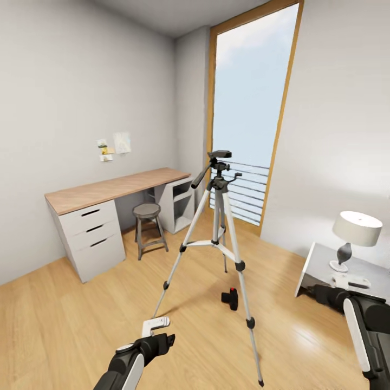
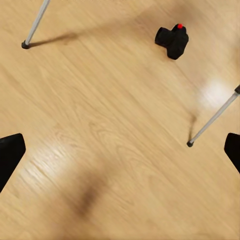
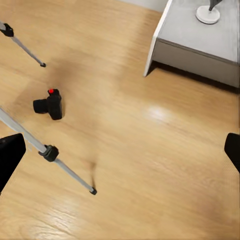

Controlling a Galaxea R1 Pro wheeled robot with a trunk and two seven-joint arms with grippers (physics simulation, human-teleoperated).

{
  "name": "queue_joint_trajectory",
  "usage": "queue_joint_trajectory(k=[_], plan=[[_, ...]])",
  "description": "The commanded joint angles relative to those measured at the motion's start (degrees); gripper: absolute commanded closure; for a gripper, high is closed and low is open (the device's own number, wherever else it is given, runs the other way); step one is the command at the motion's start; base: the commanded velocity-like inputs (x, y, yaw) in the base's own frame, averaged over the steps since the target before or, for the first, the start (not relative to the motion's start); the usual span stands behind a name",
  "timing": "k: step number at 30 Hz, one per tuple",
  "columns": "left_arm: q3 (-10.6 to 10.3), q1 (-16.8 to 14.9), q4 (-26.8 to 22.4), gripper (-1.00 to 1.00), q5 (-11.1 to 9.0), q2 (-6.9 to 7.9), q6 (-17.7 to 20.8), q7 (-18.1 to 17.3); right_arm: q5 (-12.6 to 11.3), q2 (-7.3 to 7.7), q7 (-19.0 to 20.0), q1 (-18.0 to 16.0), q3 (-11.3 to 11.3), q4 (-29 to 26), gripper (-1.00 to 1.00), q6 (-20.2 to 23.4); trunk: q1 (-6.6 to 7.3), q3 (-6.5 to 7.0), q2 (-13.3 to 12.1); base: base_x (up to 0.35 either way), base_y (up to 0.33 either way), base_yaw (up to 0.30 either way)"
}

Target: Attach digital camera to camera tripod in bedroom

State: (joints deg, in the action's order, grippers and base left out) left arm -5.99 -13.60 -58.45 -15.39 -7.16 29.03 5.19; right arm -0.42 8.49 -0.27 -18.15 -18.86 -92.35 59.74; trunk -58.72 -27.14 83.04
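While the robot stands in the bedroom, this is what each view shows.

Head view, tripod: the camera tripod (image 1: 219, 216) stands upright on the wood floor (image 1: 81, 314), its three silver legs spread wide.
Head view, camera: the digital camera (image 1: 231, 298) sits on the floor between the tripod's legs, not on the tripod.
Head view, room: a worktop (image 1: 108, 189) with drawers runs along the left wall, a grey stool (image 1: 148, 225) stands just beside it, and a white lamp (image 1: 355, 235) sits on a grey nightstand (image 1: 319, 268) at the right.
Head view, arms: the left end effector (image 1: 156, 325) hangs low over the floor; I cannot tell its state from here.

Left wrist view, end effector: fingers (image 2: 10, 155) wide apart, holding nothing.
Left wrist view, camera: it sits on bare floor, red button up, well apart from the fingers.

Right wrist view, end effector: fingers (image 3: 10, 157) wide apart, holding nothing.
Right wrist view, camera: on the floor, near one tripod leg.
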Motion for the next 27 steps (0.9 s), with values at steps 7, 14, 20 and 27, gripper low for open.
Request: queue_joint_trajectory(k=[7,14,20,27], plan=[[0.19,-0.04,0.99,-1.00,-0.60,0.02,0.04,0.52,-0.11,1.25,5.02,-1.55,-0.95,-0.02,-1.00,0.26,-0.01,-0.07,0.04,0.233,-0.001,-0.014],[0.58,-1.66,6.88,-1.00,-0.59,-0.04,-3.10,0.59,0.34,2.84,13.80,-2.10,-0.99,-0.02,-1.00,0.26,-0.01,-0.07,0.04,0.307,0.000,-0.001],[0.85,-2.31,7.02,-1.00,-1.56,-0.15,-3.17,2.78,0.52,3.06,14.99,-3.70,-0.99,-0.02,-1.00,0.26,-0.01,-0.07,0.04,0.132,0.000,0.000],[1.27,-2.42,5.77,-1.00,-9.86,0.47,-1.63,7.66,0.49,3.16,15.35,-5.04,-1.00,-0.06,-1.00,0.26,-1.54,-1.32,2.84,0.023,0.000,0.000]])
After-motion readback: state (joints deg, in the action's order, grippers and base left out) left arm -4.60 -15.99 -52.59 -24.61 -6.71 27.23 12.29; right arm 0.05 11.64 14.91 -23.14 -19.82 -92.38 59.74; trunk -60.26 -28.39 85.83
